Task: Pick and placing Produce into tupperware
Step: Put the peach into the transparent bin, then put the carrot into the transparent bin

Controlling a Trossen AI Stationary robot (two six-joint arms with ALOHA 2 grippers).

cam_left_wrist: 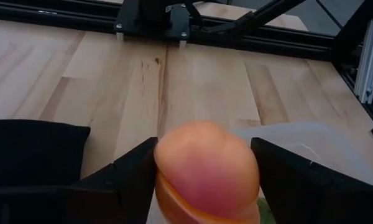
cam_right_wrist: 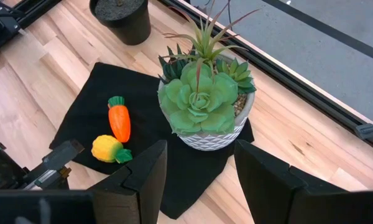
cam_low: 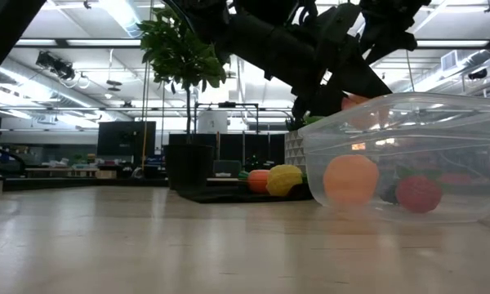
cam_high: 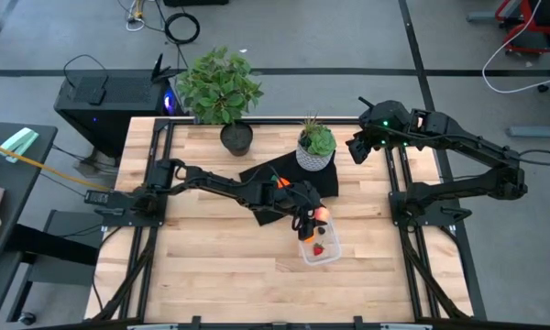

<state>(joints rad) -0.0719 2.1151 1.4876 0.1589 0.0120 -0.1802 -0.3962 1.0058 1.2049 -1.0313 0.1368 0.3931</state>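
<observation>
**Left arm parked over the tub with the pink-red ball in its fingers**

The left gripper [cam_high: 313, 216] sits just right of centre in the high view, at the upper edge of the clear tupperware [cam_high: 321, 249]. Its fingers [cam_left_wrist: 127, 177] are clamped on the pinkish-red ball [cam_left_wrist: 206, 169], which fills the lower middle of the left wrist view, with the tub's rim showing pale just behind it.

In the low view the tupperware takes up the right side, and you can see an orange ball [cam_low: 350, 180] and a small red strawberry [cam_low: 418, 193] lying on its floor. The held ball peeks out above the rim, under the dark arm.

The black mat [cam_right_wrist: 81, 121] is crowded. The carrot [cam_right_wrist: 119, 120] and the yellow piece [cam_right_wrist: 108, 149] lie side by side on it, at centre-left of the right wrist view. A succulent in a pale patterned pot [cam_right_wrist: 206, 106] stands on the mat's far side and blocks a chunk of it. A taller leafy plant in a black pot [cam_high: 222, 92] stands at the upper edge of the desk [cam_high: 211, 266], left of the succulent.

The right gripper [cam_high: 358, 147] hangs at upper right in the high view, near the succulent, fingers partly open with nothing between them.
</observation>
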